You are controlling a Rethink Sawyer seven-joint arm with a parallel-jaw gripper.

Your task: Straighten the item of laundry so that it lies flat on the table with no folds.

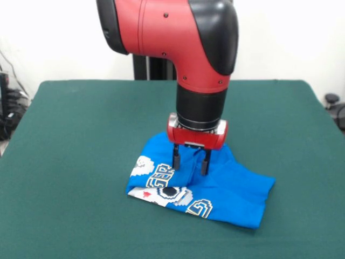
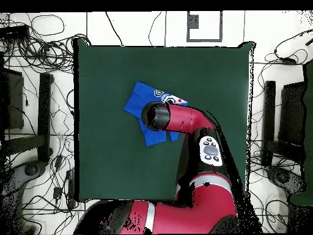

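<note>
At the near edge of the crumpled heap, toward 6 o'clock in the front view, the T-shirt (image 1: pixel 202 186) shows its pixel graphic turned up along a folded hem, white, black and yellow against bright blue. Its long axis runs from about 10 o'clock to 4 o'clock, with the plain blue end trailing off to the right. Directly above the middle of the bundle hangs the gripper (image 1: pixel 190 160), its two dark fingers spread apart and pointing straight down, the tips at or just over the cloth; whether they touch it cannot be made out. Nothing is pinched between them. The shirt thus lies immediately beneath the claw rather than to any side, so a straight descent would meet fabric. Beyond, the green table (image 1: pixel 75 129) stretches bare toward 12 o'clock. From overhead, the arm hides much of the garment, which sits slightly left of the table's centre. The shirt is clearly not yet flat.
</note>
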